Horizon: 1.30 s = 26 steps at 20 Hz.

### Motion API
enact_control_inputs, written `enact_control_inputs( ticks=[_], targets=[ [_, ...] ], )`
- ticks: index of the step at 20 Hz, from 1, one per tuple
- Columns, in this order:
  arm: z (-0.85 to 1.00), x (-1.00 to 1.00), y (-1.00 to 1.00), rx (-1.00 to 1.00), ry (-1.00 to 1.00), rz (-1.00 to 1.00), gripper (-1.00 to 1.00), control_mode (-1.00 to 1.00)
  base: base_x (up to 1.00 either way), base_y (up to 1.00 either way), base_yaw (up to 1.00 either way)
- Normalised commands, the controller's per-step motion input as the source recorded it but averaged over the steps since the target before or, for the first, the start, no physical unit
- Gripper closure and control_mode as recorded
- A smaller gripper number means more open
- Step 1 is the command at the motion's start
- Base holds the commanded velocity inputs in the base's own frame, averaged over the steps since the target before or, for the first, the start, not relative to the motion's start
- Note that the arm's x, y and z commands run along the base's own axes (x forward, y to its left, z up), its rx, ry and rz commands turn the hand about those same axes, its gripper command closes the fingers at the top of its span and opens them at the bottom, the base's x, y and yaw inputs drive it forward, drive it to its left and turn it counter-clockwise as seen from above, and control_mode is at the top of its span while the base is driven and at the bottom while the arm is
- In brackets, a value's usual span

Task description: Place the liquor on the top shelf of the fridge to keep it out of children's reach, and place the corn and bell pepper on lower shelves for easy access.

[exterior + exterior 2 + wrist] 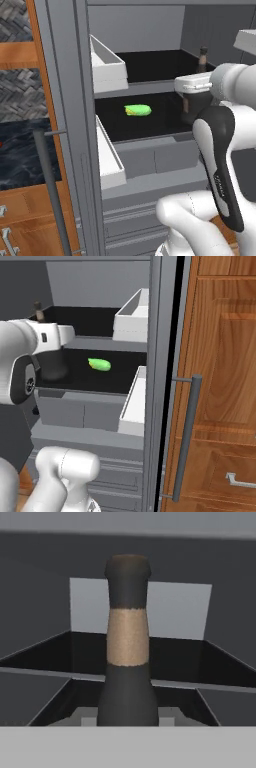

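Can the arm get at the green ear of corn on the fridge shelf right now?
Probably not yet: the gripper is shut on the dark cork-topped liquor bottle. The bright green corn itself lies unobstructed on the black shelf board.

left base: faces open fridge (150,170) from its left | right base: from its right, same shelves | hand: close on bottle (128,657) neck

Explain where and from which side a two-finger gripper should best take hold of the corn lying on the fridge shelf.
Grip the corn across its middle, probably from above and from the open front of the fridge. It lies flat on a lower shelf, long axis running side to side, so its narrow width suits the fingers. The shelf above leaves limited headroom, so a tilted approach may be needed.
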Motion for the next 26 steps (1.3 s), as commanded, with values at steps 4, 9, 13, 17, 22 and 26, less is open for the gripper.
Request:
enact_control_inputs(
  ticks=[4,9,13,17,22,26],
  targets=[
    [0.16,0.34,0.00,0.00,-0.09,0.00,1.00,-1.00,0.00,0.00,0.00],
    [0.04,0.50,0.00,0.01,-0.11,0.00,1.00,-1.00,0.00,0.00,0.00],
    [0.07,0.57,0.00,0.03,-0.07,0.00,1.00,-1.00,0.00,0.00,0.00],
    [0.14,0.65,0.00,0.05,0.01,0.00,1.00,-1.00,0.00,0.00,0.00],
    [0.15,0.70,0.00,0.06,0.06,0.00,1.00,-1.00,0.00,0.00,0.00],
    [0.06,0.68,0.00,0.01,0.06,0.00,1.00,-1.00,0.00,0.00,0.00]
  ],
)
